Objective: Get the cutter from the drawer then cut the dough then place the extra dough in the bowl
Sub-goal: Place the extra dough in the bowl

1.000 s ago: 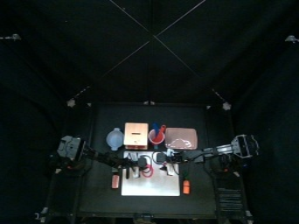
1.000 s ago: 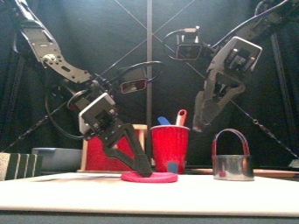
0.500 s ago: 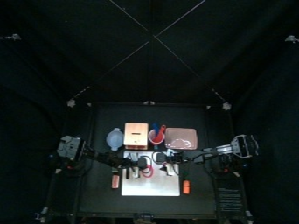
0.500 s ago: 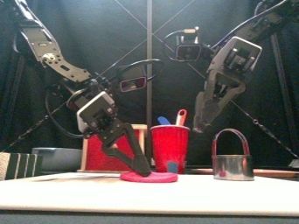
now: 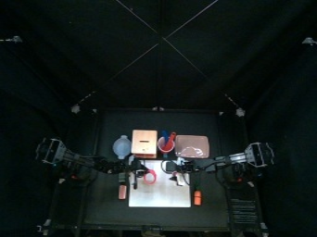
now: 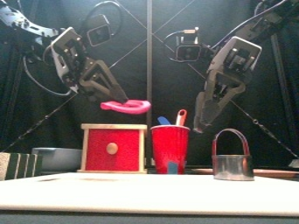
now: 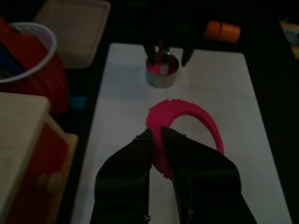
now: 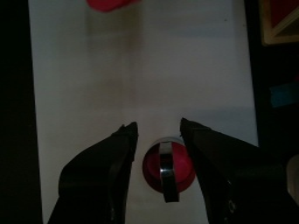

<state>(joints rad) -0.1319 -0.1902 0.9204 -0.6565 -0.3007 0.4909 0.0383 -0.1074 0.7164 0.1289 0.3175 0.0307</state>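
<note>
Black curtains all round, white board (image 5: 158, 196) on the black table. L gripper (image 7: 158, 133) is pinched tight on the rim of the pink dough ring (image 6: 125, 107). The ring is held high off the board and, in the front view, shows above the wooden box (image 6: 114, 149) w/ red drawer front. R gripper (image 8: 158, 131) has its jaws spread and hangs just over the cutter (image 6: 232, 157). The cutter stands upright on the board, and the R wrist view shows a round of dough (image 8: 152, 166) inside it. Red cup (image 6: 170, 149) w/ knives sits btwn box and cutter. Bowl (image 6: 56, 158) is low, left of the box. Pink tray (image 5: 194, 146) is behind the board, right of the cup.
</note>
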